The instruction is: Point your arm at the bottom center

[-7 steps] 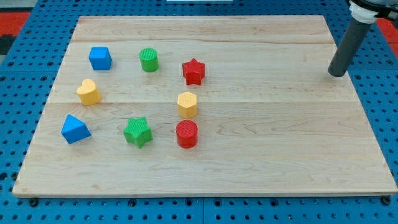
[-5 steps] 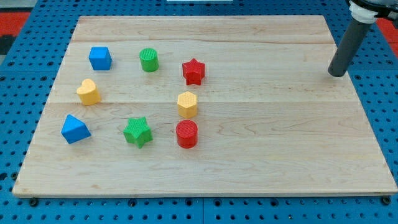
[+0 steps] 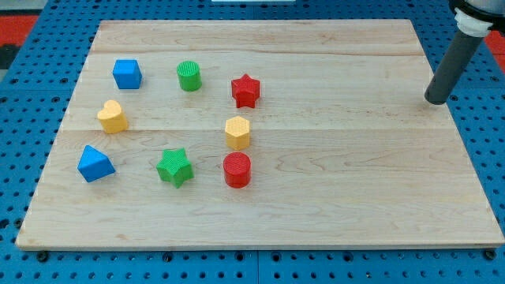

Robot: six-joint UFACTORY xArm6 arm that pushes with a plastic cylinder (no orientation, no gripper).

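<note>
My tip point(image 3: 435, 100) rests on the wooden board point(image 3: 347, 189) near its right edge, far to the right of all the blocks. The blocks lie on the left half: a blue cube point(image 3: 126, 73), a green cylinder point(image 3: 188, 76), a red star point(image 3: 245, 91), a yellow heart point(image 3: 112, 116), a yellow hexagon point(image 3: 237, 132), a blue triangle point(image 3: 95, 163), a green star point(image 3: 174, 167) and a red cylinder point(image 3: 237, 170). The tip touches none of them.
The board lies on a blue pegboard table point(image 3: 24, 95). A red area point(image 3: 16, 31) shows at the view's top left corner.
My tip has slid a little to the right and slightly toward the view's bottom. No block has moved.
</note>
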